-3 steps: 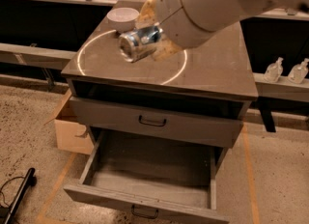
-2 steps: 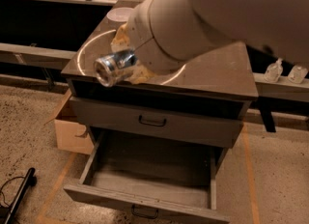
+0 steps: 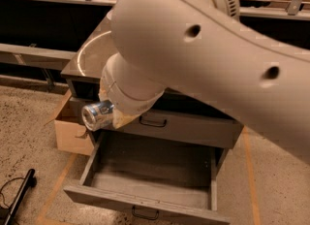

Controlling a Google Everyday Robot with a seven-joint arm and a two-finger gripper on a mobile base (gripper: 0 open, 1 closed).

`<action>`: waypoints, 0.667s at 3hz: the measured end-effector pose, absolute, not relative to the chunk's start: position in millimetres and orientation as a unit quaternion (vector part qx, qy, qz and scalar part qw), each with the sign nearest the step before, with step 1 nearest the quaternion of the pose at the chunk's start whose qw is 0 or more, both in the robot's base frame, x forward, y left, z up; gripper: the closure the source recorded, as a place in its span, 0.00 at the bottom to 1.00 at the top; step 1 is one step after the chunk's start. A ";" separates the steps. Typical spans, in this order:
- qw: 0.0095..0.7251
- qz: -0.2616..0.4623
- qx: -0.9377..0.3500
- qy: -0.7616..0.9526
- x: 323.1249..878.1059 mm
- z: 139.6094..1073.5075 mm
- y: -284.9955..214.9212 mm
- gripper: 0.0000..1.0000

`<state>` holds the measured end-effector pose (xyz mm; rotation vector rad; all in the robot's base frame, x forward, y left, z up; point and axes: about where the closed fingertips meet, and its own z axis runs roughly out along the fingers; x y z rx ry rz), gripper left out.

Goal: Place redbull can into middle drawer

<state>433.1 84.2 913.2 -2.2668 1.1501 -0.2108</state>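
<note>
The redbull can (image 3: 95, 114) is a shiny silver can, held on its side with its round end towards the camera. My gripper (image 3: 112, 114) is shut on it, with tan fingers (image 3: 122, 119) at its right end. The can hangs above the left edge of the middle drawer (image 3: 145, 168), which is pulled out wide and has nothing in it that I can see. Its small black handle (image 3: 145, 214) shows on the front panel. My large pale arm (image 3: 203, 49) fills the upper right and hides most of the cabinet top.
The shut upper drawer with its black handle (image 3: 152, 122) is behind the gripper. An open cardboard box (image 3: 71, 133) stands on the floor left of the cabinet (image 3: 92, 56). A black object (image 3: 18, 195) lies on the floor at bottom left. Shelving runs along the back.
The arm has swung down and to the left with the can, from above the cabinet top to in front of the upper drawer, above the open drawer's left side.
</note>
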 end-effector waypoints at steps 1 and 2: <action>0.259 -0.026 -0.828 0.497 441.2 859.5 85.7 1.00; 0.259 -0.013 -0.804 0.534 440.9 858.2 86.5 1.00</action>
